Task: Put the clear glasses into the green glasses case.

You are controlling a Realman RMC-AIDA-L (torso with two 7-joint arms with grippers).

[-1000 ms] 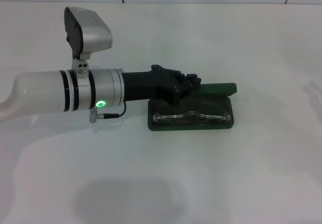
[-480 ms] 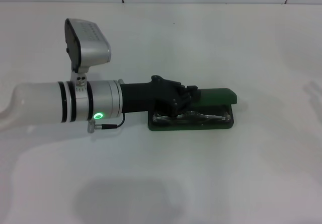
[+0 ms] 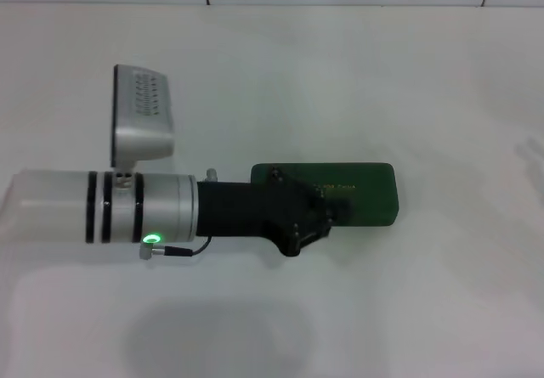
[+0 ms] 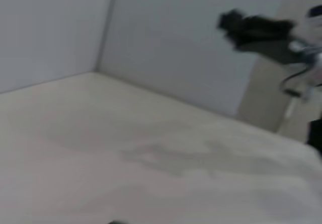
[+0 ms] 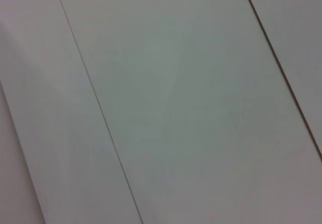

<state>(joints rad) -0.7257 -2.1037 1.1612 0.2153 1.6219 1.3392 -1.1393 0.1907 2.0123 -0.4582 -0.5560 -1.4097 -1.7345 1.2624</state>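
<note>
white table (image 3: 442, 310), green glasses case (image 3: 370, 193) closed

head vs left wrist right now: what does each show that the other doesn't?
Head only: the green case, lid down with gold lettering showing, and the left gripper over its near edge. The glasses are not visible. Left wrist only: a wall corner beyond the table, plus a dark gripper farther off. Both: the white table and wall panels.

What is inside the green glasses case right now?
Nothing inside shows: the green glasses case lies with its lid down, gold lettering up. The left tool rests over its near left part. The clear glasses are not visible anywhere; the lid would cover them if inside.
</note>
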